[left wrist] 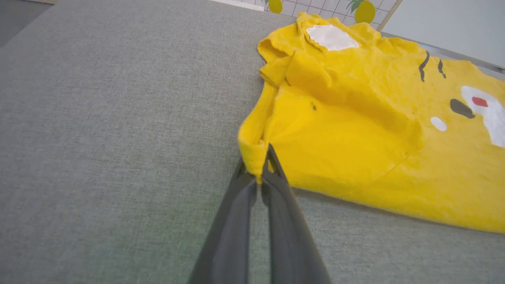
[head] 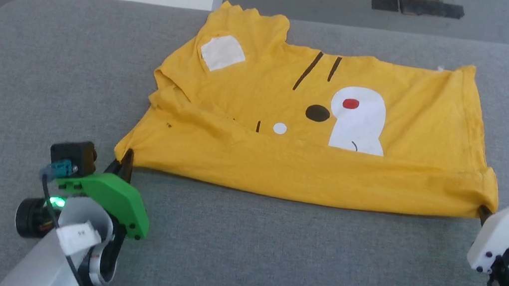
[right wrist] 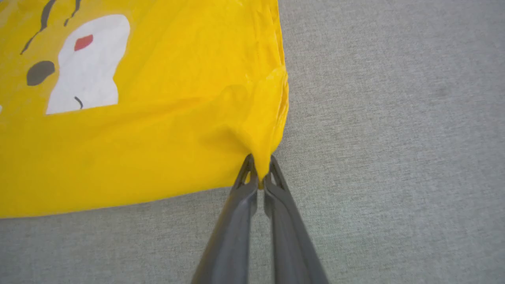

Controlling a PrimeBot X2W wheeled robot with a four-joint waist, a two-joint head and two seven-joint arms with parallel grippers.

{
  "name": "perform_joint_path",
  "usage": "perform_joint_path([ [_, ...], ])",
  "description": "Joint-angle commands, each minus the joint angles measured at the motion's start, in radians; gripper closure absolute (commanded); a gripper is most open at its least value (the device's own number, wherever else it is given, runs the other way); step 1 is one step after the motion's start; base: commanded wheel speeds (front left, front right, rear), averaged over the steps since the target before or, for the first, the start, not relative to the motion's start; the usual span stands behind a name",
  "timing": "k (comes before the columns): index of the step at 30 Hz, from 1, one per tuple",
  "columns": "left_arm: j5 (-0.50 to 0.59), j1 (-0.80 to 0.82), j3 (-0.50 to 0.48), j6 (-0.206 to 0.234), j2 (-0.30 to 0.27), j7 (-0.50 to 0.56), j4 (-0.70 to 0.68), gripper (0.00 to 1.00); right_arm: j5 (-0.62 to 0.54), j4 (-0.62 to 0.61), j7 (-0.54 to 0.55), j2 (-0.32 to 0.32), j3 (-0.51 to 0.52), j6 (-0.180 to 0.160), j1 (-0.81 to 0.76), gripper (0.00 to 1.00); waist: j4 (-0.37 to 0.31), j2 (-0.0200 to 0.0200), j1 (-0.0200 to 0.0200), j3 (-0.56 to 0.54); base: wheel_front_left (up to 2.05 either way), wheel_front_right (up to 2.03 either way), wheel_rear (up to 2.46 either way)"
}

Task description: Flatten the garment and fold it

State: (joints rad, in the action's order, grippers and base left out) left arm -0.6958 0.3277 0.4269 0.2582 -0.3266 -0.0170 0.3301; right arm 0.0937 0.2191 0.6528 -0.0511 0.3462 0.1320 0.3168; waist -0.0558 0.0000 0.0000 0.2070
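Jaws clamped: left gripper [left wrist: 260, 178], right gripper [right wrist: 260, 178] on 2 near corners of garment [head: 396, 174] | judged: lift both level, edge taut.

A grey cloth-covered table [head: 41, 81] bears the yellow garment [head: 257, 161], lying partly folded over itself.

Yellow garment [head: 241, 161]: soft cloth, matt, lightly creased; its print patches [head: 358, 123] look smoother and flat. Grey table cover [head: 268, 256]: woven fabric, matt, coarse grain. Housing of left gripper [head: 127, 157]: green plastic, slight sheen. Shell of right gripper [head: 482, 213]: white plastic, smooth, slight gloss. Long fingers [left wrist: 234, 225]: dark plastic, matt.
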Motion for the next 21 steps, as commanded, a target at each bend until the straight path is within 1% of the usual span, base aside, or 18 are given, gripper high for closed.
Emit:
perform_joint_path([
  [1, 0.016, -0.034, -0.004, 0.014, -0.010, -0.018, -0.013, 1.00, 0.013, -0.013, -0.040, 0.001, -0.001, -0.001, -0.033, 1.00, -0.001, 0.0000, 0.0000, -0.037, 0.00, 0.00, 0.00],
  [4, 0.026, -0.091, 0.004, 0.035, -0.023, -0.022, -0.059, 1.00, 0.033, -0.041, -0.091, 0.001, 0.007, -0.001, -0.088, 1.00, 0.006, 0.0000, 0.0000, -0.065, 0.00, 0.00, 0.00],
  [7, 0.031, -0.157, 0.014, 0.065, -0.041, -0.001, -0.110, 1.00, 0.043, -0.067, -0.106, 0.001, 0.021, -0.001, -0.139, 1.00, 0.013, 0.0000, 0.0000, -0.080, 0.00, 0.00, 0.00],
  [11, 0.019, -0.260, 0.028, 0.105, -0.060, 0.051, -0.192, 1.00, 0.031, -0.101, -0.076, 0.001, 0.052, -0.001, -0.203, 1.00, 0.021, 0.0000, 0.0000, -0.087, 0.00, 0.00, 0.00],
  [14, 0.012, -0.329, 0.056, 0.125, -0.074, 0.104, -0.249, 1.00, 0.005, -0.110, -0.034, 0.000, 0.078, -0.001, -0.240, 1.00, 0.028, 0.0000, 0.0000, -0.084, 0.00, 0.00, 0.00],
  [18, -0.008, -0.380, 0.087, 0.131, -0.075, 0.164, -0.293, 1.00, -0.032, -0.095, 0.005, -0.001, 0.118, -0.001, -0.267, 1.00, 0.041, 0.0000, 0.0000, -0.070, 0.00, 0.00, 0.00],
  [21, -0.007, -0.380, 0.092, 0.127, -0.073, 0.158, -0.285, 1.00, -0.038, -0.063, 0.023, -0.001, 0.136, -0.001, -0.273, 1.00, 0.050, 0.0000, 0.0000, -0.059, 0.00, 0.00, 0.00],
])
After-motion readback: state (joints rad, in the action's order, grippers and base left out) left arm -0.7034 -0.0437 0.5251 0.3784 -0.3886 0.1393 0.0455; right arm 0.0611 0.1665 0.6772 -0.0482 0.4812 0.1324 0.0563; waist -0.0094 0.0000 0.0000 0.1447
